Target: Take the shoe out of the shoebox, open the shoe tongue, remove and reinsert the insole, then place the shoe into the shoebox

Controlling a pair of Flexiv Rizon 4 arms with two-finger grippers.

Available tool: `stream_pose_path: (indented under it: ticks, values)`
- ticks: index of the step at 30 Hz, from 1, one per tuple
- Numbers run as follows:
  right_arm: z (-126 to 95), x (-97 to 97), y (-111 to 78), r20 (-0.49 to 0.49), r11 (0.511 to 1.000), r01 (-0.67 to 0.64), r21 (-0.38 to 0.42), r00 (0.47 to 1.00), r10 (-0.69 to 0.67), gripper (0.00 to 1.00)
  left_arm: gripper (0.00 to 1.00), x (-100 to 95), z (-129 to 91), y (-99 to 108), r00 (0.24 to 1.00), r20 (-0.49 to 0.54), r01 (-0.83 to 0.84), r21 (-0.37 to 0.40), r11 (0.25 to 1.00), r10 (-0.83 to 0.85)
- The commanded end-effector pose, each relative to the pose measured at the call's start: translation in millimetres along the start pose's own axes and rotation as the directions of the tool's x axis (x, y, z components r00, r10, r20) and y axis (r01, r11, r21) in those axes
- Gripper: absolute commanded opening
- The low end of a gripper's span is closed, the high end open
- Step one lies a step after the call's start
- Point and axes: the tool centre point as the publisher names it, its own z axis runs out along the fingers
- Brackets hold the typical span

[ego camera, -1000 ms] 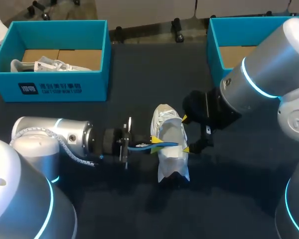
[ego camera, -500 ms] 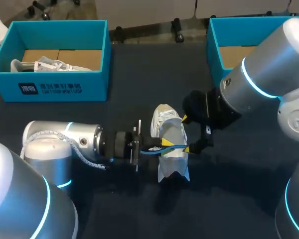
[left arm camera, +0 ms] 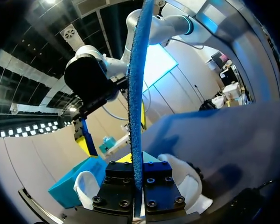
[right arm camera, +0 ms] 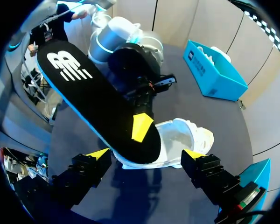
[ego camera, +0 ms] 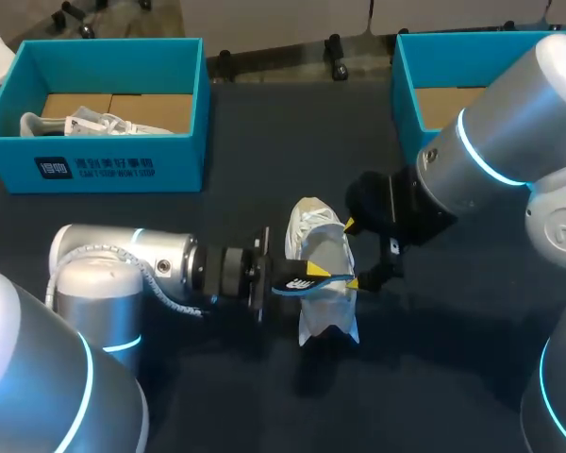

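The dark table (ego camera: 217, 396) is carrying a teal cardboard shoebox (ego camera: 113, 172) at its far left corner, with another pale shoe lying inside it. A second teal shoebox (ego camera: 403, 90) is standing at the far right. Between the arms, well apart from both boxes, the white and grey mesh shoe (ego camera: 323, 307) is lying on the tabletop with its opening facing up.

The thin black insole with a blue underside (ego camera: 319, 279) is hovering just above that opening, out of the shoe. The left gripper (left arm camera: 136, 168) is pinching it tight near one end, so most of its length is hanging unsupported.

The right gripper (right arm camera: 145, 156) is standing spread wide at the shoe's right side, clamping nothing. I cannot tell whether its tips are touching the shoe.

The risk I am seeing lies in the reinsertion. Gripped at one end only, the floppy insole may buckle or catch on the collar. With the shoe unclamped, a push could slide or tip it.
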Motion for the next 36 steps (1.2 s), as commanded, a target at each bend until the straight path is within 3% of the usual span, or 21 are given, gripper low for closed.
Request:
stream_pose_path:
  ticks: [1,27,36]
  values:
    - [1.7,0.7,0.1,0.002,1.0,0.0,0.0,1.0,0.0,1.0,0.0,-3.6,7.3,9.9,1.0,-0.015,-0.021,-0.003,1.0,0.021]
    - [1.7,0.7,0.1,0.002,1.0,0.0,0.0,1.0,0.0,1.0,0.0,-2.6,7.3,47.2,1.0,-0.008,-0.013,-0.1,0.995,0.012]
    - [1.7,0.7,0.1,0.002,1.0,0.0,0.0,1.0,0.0,1.0,0.0,-2.8,8.9,48.0,1.0,0.012,0.017,-0.134,0.991,-0.016]
